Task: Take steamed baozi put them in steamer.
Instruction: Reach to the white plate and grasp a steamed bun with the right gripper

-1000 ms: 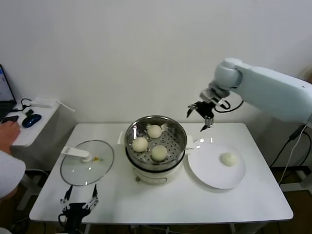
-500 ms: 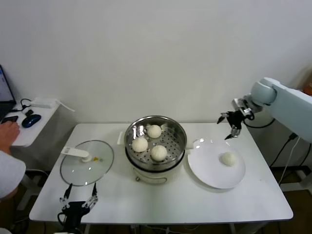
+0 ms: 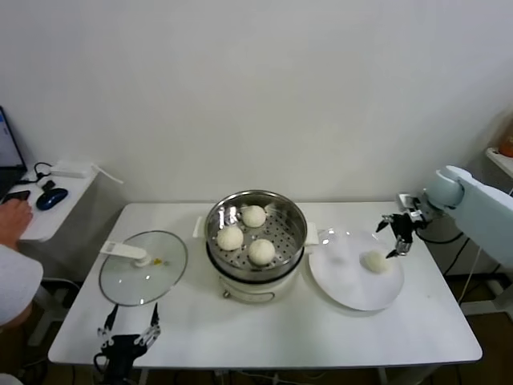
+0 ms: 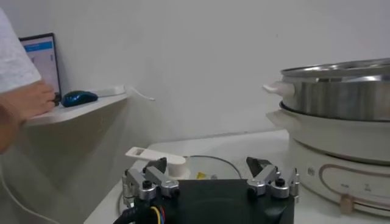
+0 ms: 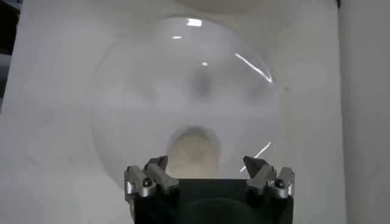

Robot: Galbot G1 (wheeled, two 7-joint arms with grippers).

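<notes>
1. Baozi count: four, three inside the steamer (image 3: pixel 256 233), one on the white plate (image 3: pixel 353 285).
2. Nearest the robot: left gripper (image 3: pixel 128 341) parked low at the front left edge of the white table (image 3: pixel 264 329), fingers spread apart, holding nothing; same seen in the left wrist view (image 4: pixel 210 176).
3. Just beyond it: glass lid (image 3: pixel 143 269) lying flat on the table, white handle up, left of the steamer.
4. Centre of table: steamer seated on its white pot base (image 3: pixel 256 285), uncovered; three buns on the perforated floor at front (image 3: pixel 261 251), left (image 3: pixel 230 237) and rear (image 3: pixel 254 216).
5. Right of steamer: plate flat on the table, touching or just beside the pot base; lone bun (image 3: pixel 375 261) on its right portion.
6. Right gripper (image 3: pixel 396 237) hovering above the plate's far right edge, just beside the lone bun, jaws released and wide, grasping nothing; right wrist view looks down on that bun (image 5: pixel 193 149) between the spread fingers (image 5: pixel 155 173).
7. Far left: side shelf (image 3: pixel 48 208) with a blue mouse (image 3: pixel 50 197); a person's hand (image 3: pixel 14 216) resting there.
</notes>
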